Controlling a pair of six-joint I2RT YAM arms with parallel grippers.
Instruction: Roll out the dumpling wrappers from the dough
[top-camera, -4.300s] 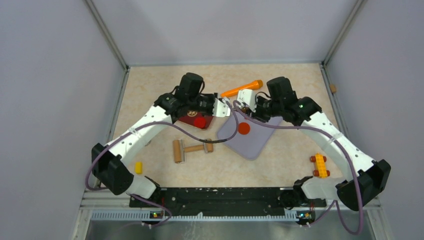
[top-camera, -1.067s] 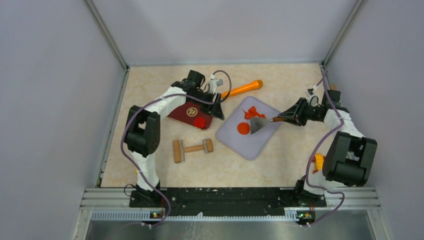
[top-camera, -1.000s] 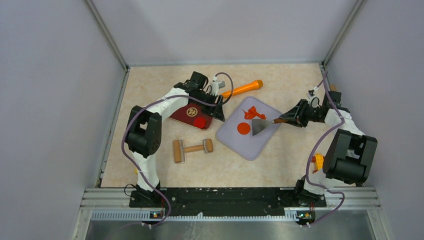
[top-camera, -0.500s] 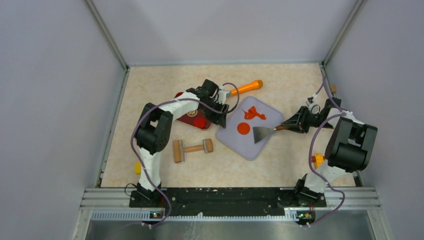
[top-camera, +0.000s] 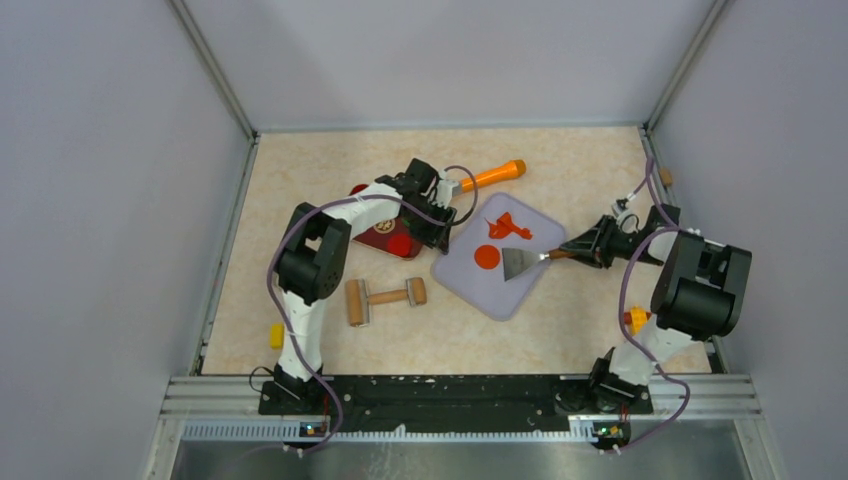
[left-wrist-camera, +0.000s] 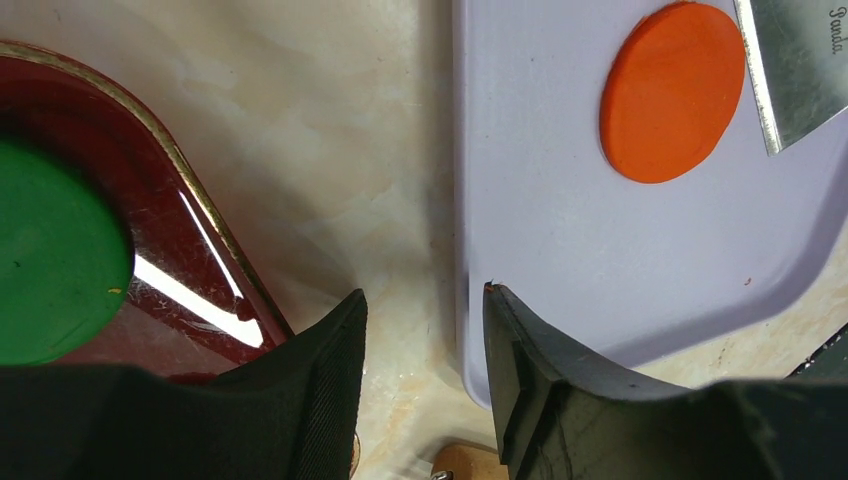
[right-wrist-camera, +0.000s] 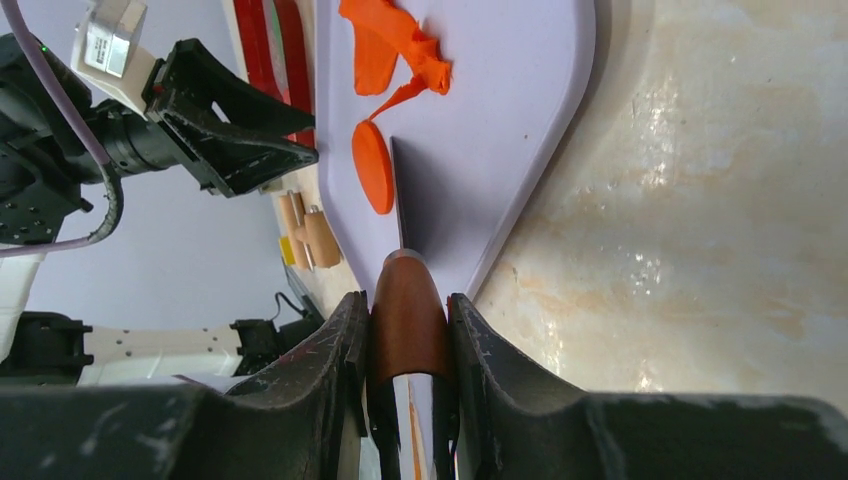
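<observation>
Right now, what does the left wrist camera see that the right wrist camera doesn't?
Only the left wrist view shows the green disc. Only the right wrist view shows the torn orange scraps and the scraper's brown handle. Both show the round orange wrapper lying on the purple board, with the scraper's metal blade right beside it.

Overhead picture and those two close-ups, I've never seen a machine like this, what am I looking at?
Two white robot arms, left arm and right arm, seen from a fixed camera above. The close-ups come from a camera on each wrist, looking past its own jaws. On the table: a purple mat holding a flat orange disc and dough scraps, a dark red tray, a wooden roller. The right jaws grip a scraper by its handle, blade beside the disc. The left jaws stand open and empty.
</observation>
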